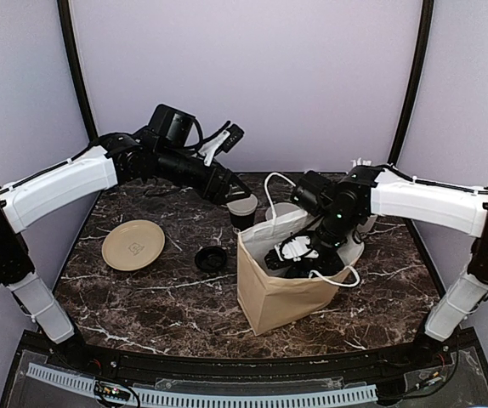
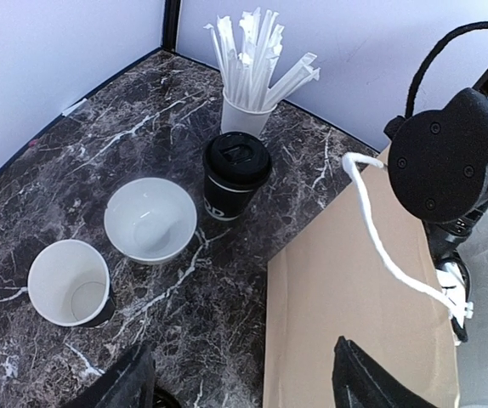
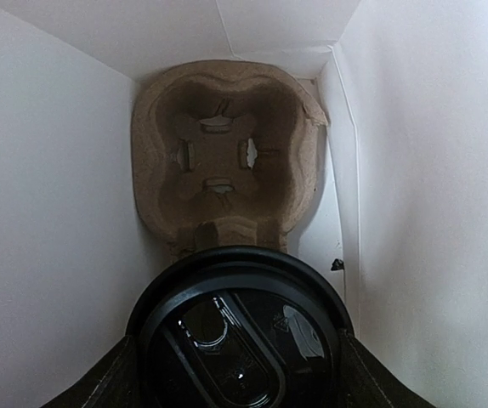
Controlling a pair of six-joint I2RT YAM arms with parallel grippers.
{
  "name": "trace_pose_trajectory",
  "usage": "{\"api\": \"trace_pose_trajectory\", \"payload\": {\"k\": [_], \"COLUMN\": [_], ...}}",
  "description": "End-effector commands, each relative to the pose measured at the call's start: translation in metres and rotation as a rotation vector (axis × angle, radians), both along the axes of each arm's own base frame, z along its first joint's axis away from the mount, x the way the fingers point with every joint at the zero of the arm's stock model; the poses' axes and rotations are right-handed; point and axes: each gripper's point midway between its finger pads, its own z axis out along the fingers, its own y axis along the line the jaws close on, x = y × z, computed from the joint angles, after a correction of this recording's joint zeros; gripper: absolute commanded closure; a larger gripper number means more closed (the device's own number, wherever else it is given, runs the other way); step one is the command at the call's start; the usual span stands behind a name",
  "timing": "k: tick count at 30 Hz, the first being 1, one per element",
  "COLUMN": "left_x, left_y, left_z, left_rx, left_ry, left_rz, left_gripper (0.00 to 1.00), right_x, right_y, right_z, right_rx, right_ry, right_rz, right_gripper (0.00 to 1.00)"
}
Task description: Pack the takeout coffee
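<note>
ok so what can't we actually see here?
- Right wrist view: the lidded cup shows only its lid, which hides the body; seated in the carrier or not, unclear. The right fingers are dark against it, contact unclear.
- Top view: the paper bag hides those fingertips.
- Left wrist view: the left fingers are cut by the bottom edge.

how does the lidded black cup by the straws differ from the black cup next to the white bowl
The lidded cup wears a black dome lid; the open cup has none, so its white, seemingly empty inside shows. White lettering shows on the lidded cup's side; the open cup's side is barely visible. The lidded cup stands just in front of the cup of straws; the open cup stands beyond the white bowl, away from the straws. Both stand upright on the table, black outside.
</note>
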Motion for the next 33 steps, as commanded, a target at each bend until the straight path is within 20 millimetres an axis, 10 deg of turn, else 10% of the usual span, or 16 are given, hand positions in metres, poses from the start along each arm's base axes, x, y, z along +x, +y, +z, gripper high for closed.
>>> {"api": "trace_pose_trajectory", "payload": {"k": [1, 15, 22, 33], "left_x": [-0.029, -0.113, -0.094, -0.064], "left_y": [0.005, -0.037, -0.042, -0.038], "left_z": [0.016, 0.033, 0.006, 0.005], "left_rx": [-0.043, -0.110, 0.027, 0.089], "left_ry": [0.059, 0.246, 0.197, 0.068], "left_rz": [-0.087, -0.414, -0.337, -0.223], "left_gripper": [0.26, 0.23, 0.30, 0.62], "right_x": [0.010, 0.007, 0.042, 0.027], "right_y": [-0.037, -0.026, -0.022, -0.014], "right_z": [-0.046, -0.034, -0.027, -0.009], "right_rx": [-0.210, -0.155, -0.123, -0.084], "right_ry": [-0.052, -0.095, -0.274, -0.245], "right_rz": [-0.157, -0.197, -0.293, -0.234], "right_gripper": [0.57, 0.55, 0.55, 0.49]}}
